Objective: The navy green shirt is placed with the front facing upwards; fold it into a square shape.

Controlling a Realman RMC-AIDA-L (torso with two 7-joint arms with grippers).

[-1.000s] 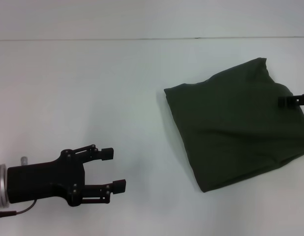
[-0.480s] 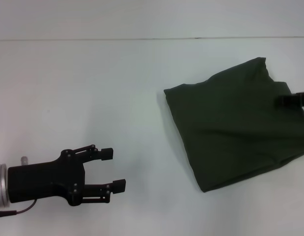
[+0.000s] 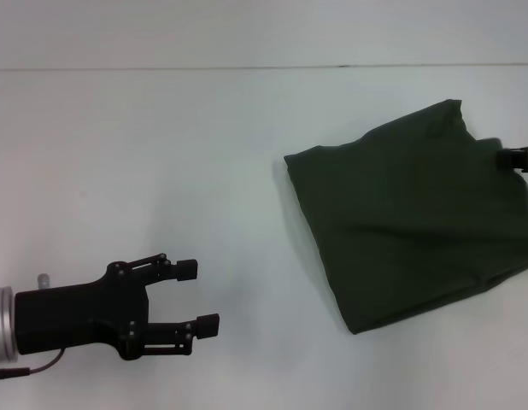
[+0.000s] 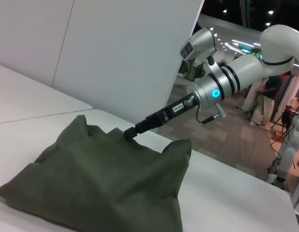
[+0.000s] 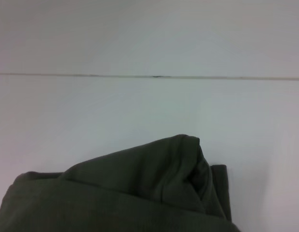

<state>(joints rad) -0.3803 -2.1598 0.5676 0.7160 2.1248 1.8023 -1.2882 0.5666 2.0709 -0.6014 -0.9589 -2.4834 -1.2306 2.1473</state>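
Note:
The navy green shirt (image 3: 409,222) lies folded into a rough four-sided bundle on the right half of the white table, with no lettering showing. It also fills the low part of the left wrist view (image 4: 101,183) and the right wrist view (image 5: 140,193). My right gripper (image 3: 512,159) is at the shirt's far right corner, mostly cut off by the picture's edge. In the left wrist view its tip (image 4: 129,133) meets the cloth's raised edge. My left gripper (image 3: 200,296) rests open and empty at the near left, well apart from the shirt.
The white table (image 3: 161,154) spreads wide to the left of the shirt, with a thin seam (image 3: 247,67) along its back. A white partition panel (image 4: 120,53) stands behind the table's far side.
My right gripper has slid a little to the right and farther back along the shirt's right corner. The shirt and the left arm have stayed put.

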